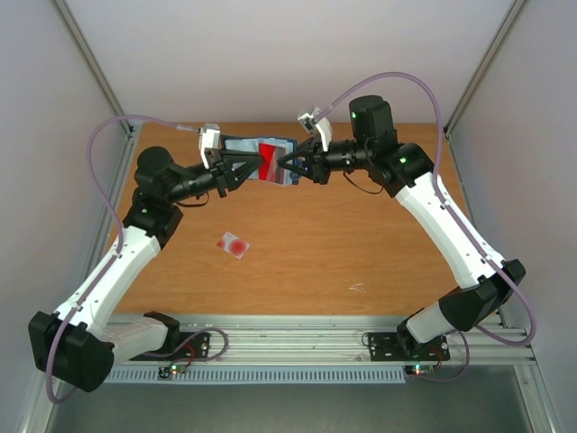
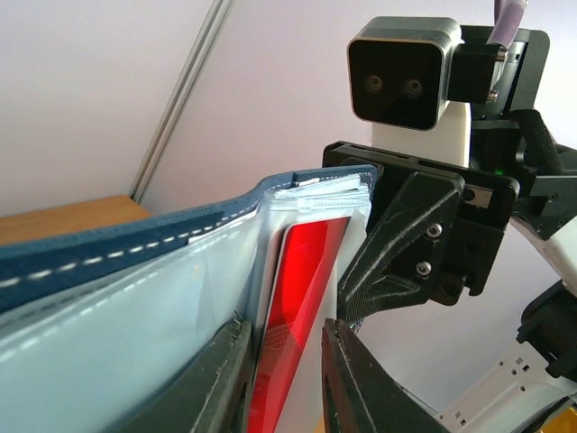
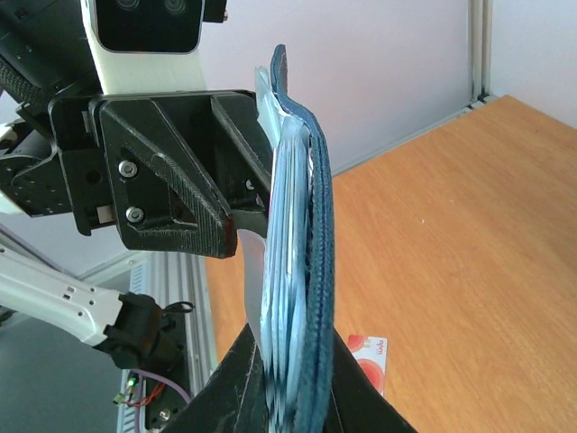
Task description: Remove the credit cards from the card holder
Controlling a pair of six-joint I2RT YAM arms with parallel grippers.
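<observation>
Around the left hand point(image 2: 281, 379): fingers point(image 2: 225, 379) set either side of the red card point(image 2: 302, 289), with room to spare; part open, not yet gripping it. Just beyond those fingers, the open card holder point(image 2: 108, 262), navy outside, pale blue-grey sleeves point(image 2: 135, 307) inside, with the red card standing in one of them, all of it up in the air well above the bench point(image 1: 361, 234). Directly opposite the left hand, the right hand point(image 3: 288, 383), clenched on the other edge of the card holder, pinching navy skin and sleeves together. Well below the left hand and to its near side, flat on the bench, the pale card with a red circle point(image 1: 234, 244), already out. No telling whether teal or black cards sit in the remaining sleeves. Step in hand, by judgement: drawing the red card free. Likely trouble from here: a shallow pinch on slick plastic, hence slipping off on the pull; a pull off the line of the pocket, hence jamming the card against the stitching and dragging the whole card holder along; a soft, bowing edge under the right hand, hence the card holder wrenched loose and dropped; a sleeve caught together with the card, hence folding or tearing instead of release.
</observation>
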